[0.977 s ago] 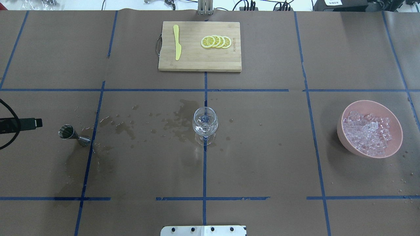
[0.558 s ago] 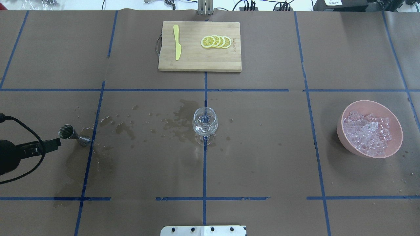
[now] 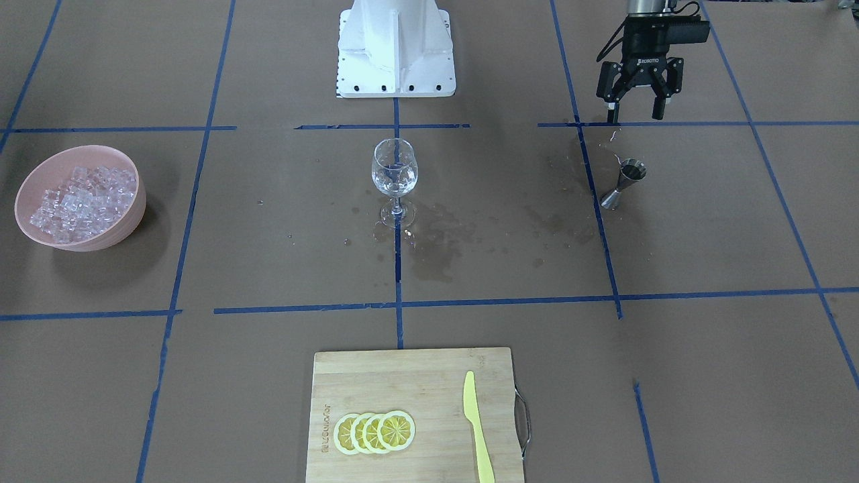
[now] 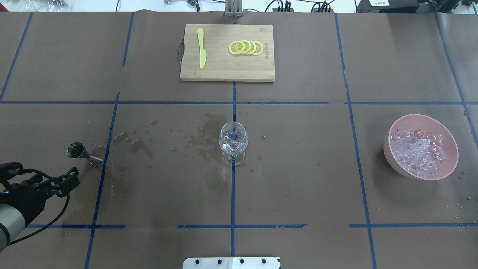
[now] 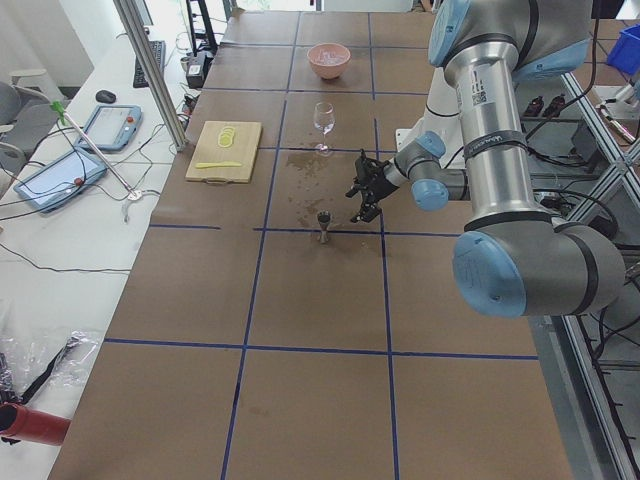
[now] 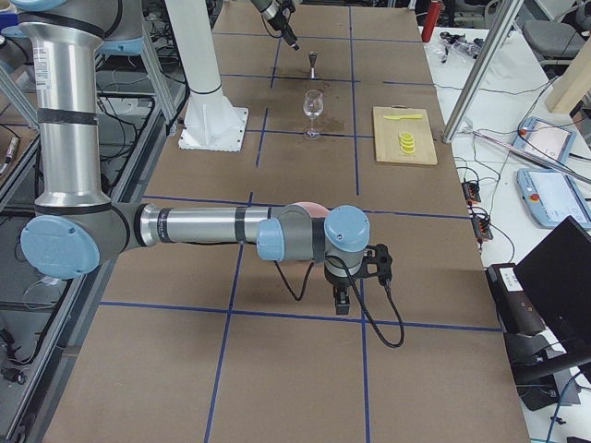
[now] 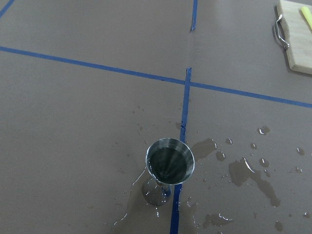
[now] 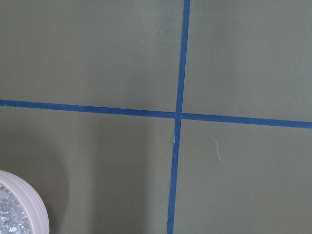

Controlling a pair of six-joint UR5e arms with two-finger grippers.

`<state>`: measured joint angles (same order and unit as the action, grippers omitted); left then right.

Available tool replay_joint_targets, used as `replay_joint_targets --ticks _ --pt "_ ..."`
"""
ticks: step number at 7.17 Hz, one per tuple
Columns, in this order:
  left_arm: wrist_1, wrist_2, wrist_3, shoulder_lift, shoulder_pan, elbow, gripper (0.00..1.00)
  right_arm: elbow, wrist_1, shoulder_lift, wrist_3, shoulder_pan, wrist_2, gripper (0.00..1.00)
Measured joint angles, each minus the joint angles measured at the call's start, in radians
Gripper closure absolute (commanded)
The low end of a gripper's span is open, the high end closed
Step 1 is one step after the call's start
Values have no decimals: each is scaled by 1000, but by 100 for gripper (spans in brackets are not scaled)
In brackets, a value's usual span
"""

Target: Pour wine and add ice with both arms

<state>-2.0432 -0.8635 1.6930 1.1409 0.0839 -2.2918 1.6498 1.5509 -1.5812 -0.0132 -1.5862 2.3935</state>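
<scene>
Left gripper (image 3: 635, 115): fingers spread wide, nothing between them. It hangs above the surface (image 3: 268, 67), pointing down, on the robot's side of the steel jigger (image 3: 624, 182). It is near the jigger but not touching it. The left wrist camera looks down into the jigger's upper cup; the inside is dark, and I cannot tell whether it holds liquid. The jigger stands upright beside a blue tape line, with droplets and wet marks around its foot.

Right gripper (image 6: 342, 300): seen only from the side camera at the table's end, pointing down above a tape crossing. It is wide open and holds nothing. The right wrist camera shows bare surface and the pink bowl's rim at the lower left corner.

Ice (image 3: 80, 198): a heap of clear cubes in the pink bowl (image 3: 127, 221), at the robot's right end of the surface, well apart from the wine glass (image 3: 394, 176).

Wine glass: upright on the centre tape line, in front of the white base block (image 3: 396, 54). Something clear sits low in its bowl; liquid or ice, not resolvable. Dark wet stains (image 3: 436, 235) spread from its foot toward the jigger.

Far side: a wooden cutting board (image 3: 376, 376) carrying four overlapping lemon slices (image 3: 374, 433) and a yellow knife (image 3: 478, 429), apart from each other.
</scene>
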Motion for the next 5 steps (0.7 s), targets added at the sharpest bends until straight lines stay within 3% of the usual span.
replay_joint_targets --ticks 2,5 --pt "15 155 53 57 -41 126 2 20 0 1 1 0 3 0" --pt "19 308 65 152 -57 263 2 30 2 1 1 0 9 0"
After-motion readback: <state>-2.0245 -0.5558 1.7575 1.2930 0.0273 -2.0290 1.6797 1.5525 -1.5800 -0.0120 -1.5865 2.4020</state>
